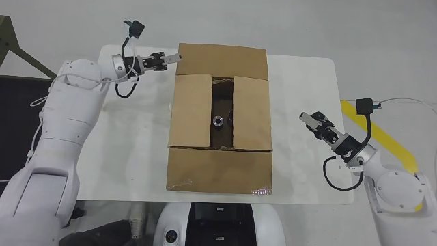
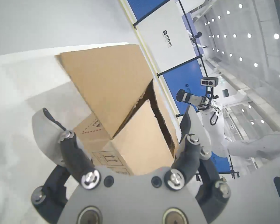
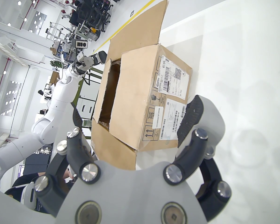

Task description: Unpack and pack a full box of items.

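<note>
The left gripper [image 1: 172,58], spread and empty, sits at the far left corner of the box [image 1: 191,109], possibly touching a flap. The right gripper [image 1: 307,117], likewise spread and empty, hangs over the table [image 1: 300,82] apart from the box, which stands mid-table with a small round item [image 1: 218,120] inside.

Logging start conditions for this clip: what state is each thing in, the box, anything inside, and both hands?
cardboard box: partly open; near and far flaps open, two side flaps lying over the top with a gap between.
round item: inside the box, visible through the gap.
left hand: open, empty, by the box's far corner.
right hand: open, empty, clear of the box.
</note>
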